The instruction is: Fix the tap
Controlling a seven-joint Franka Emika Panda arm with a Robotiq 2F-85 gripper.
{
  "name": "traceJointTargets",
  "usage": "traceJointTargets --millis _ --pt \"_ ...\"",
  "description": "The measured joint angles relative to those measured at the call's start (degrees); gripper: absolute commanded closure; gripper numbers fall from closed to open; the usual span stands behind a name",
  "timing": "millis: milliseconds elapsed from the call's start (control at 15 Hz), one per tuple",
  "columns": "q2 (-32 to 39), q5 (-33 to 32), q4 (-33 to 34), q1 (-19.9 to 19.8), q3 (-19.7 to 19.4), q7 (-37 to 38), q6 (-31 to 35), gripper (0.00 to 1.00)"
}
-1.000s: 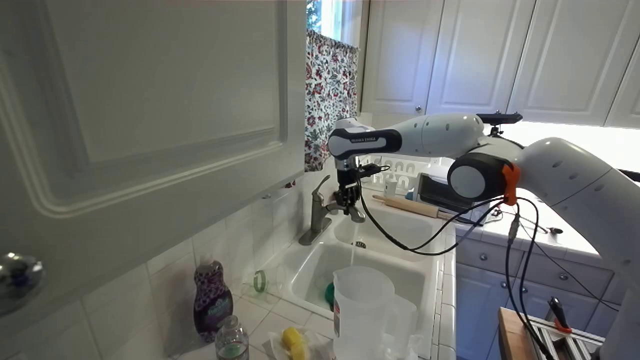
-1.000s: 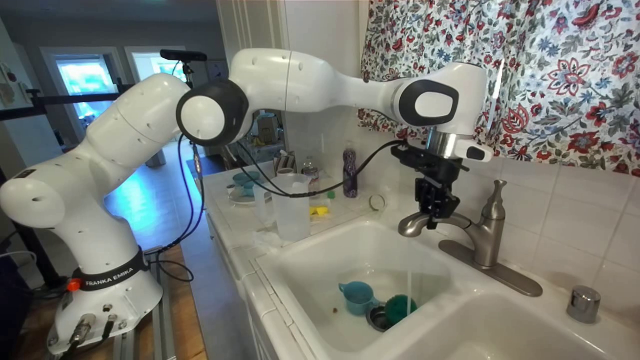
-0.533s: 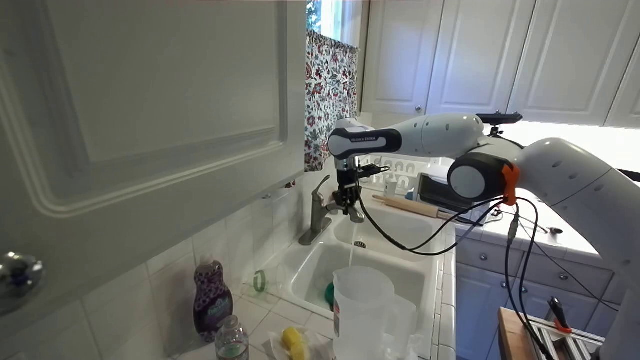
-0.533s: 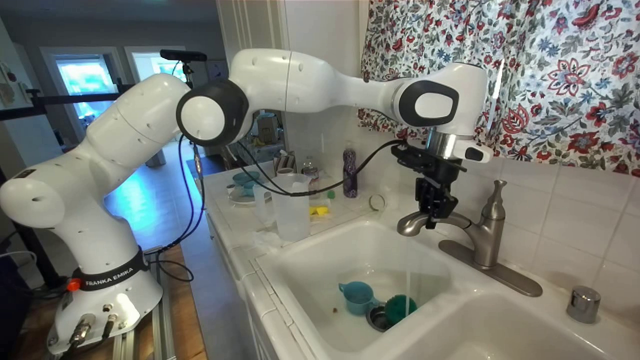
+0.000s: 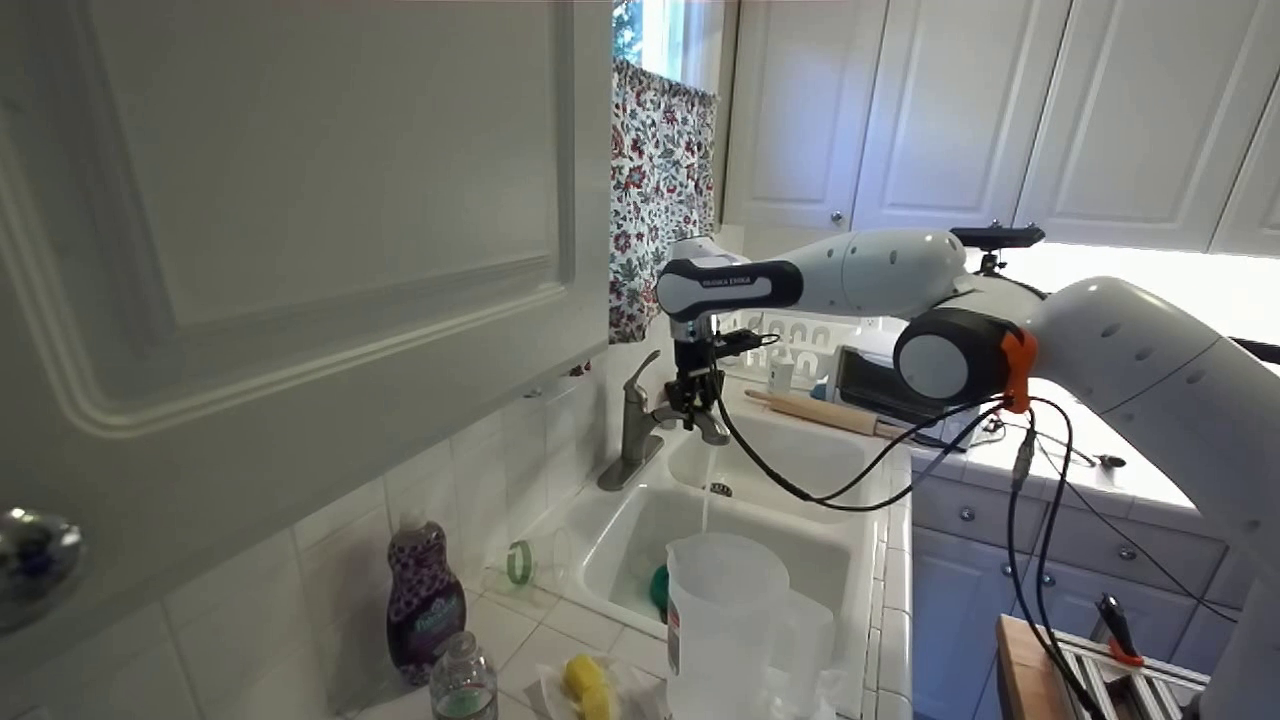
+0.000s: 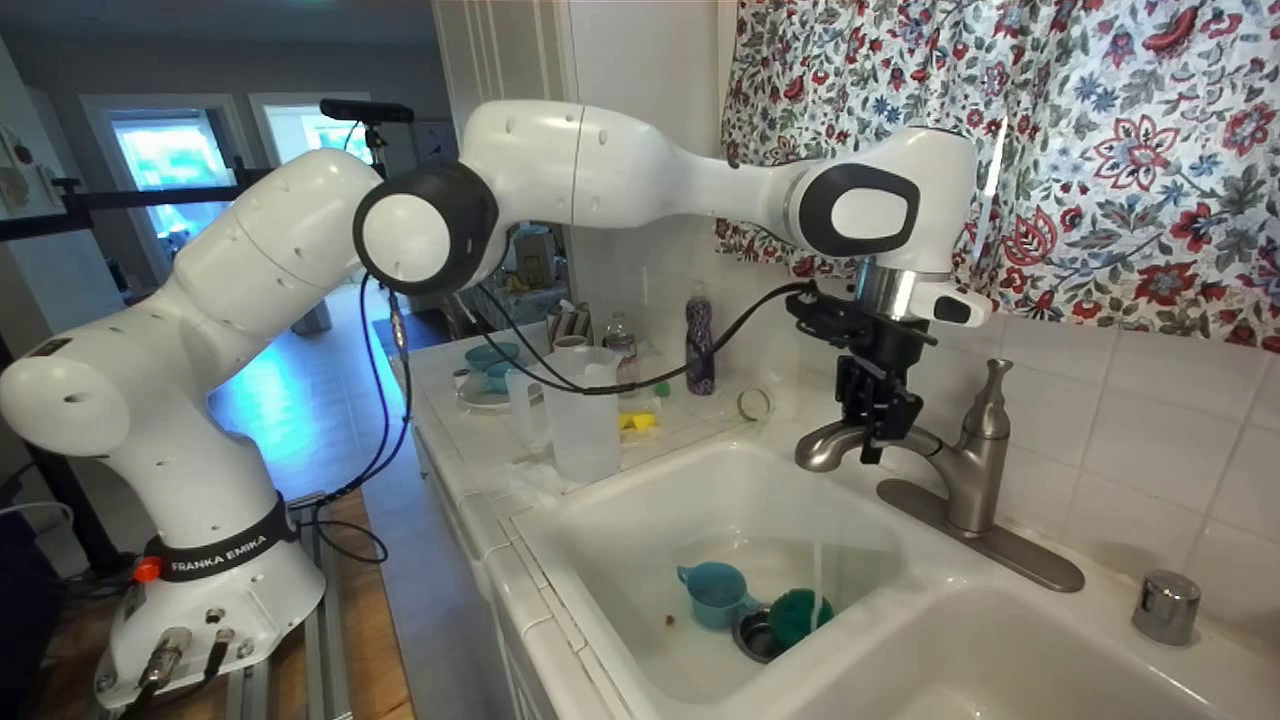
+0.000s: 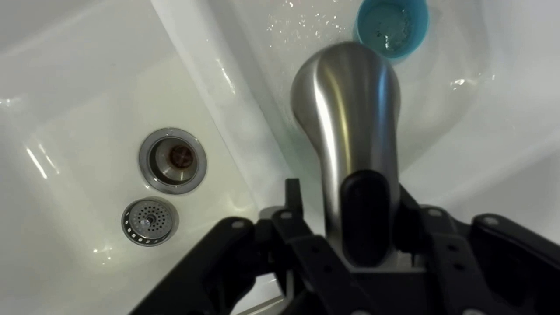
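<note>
Straddling the metal spout (image 7: 345,109) in the wrist view, the Robotiq gripper (image 7: 350,192) has its fingers (image 7: 293,197) parted, a gap showing beside one of them. In an exterior view, the spout belongs to a single-lever faucet (image 6: 972,485) at the back of the double-bowl sink (image 6: 870,632), water (image 6: 818,570) falling near a green scrubber (image 6: 795,617). In an exterior view, a translucent pitcher (image 5: 725,620) stands on the tiled counter (image 5: 535,630).

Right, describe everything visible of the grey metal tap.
The grey metal tap stands upright on a long base plate, its lever slanting upward. Its curved spout, black oval on top, overhangs a white sink basin, pouring a thin stream of water. The black gripper straddles the spout, one finger not touching; the other's contact is unclear.
</note>
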Motion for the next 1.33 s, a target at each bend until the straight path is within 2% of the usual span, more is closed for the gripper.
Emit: traceJointTargets --millis 133,200,600,800,1067,1333 --pt "0.17 0.0 0.12 -0.07 -0.2 1.92 0.06 0.04" --pt "0.13 0.0 0.12 -0.05 -0.28 2.68 0.05 0.01" --pt "-1.62 0.0 -0.39 0.17 -0.36 3.4 -0.05 0.0" --pt "-4.49 -0.13 -3.18 0.67 -0.37 3.09 0.0 0.0" --pt "-9.89 -0.29 -10.25 1.65 -0.49 3.01 2.14 0.0" --pt "-15.21 -0.3 -19.98 2.2 -0.56 2.95 8.32 0.0"
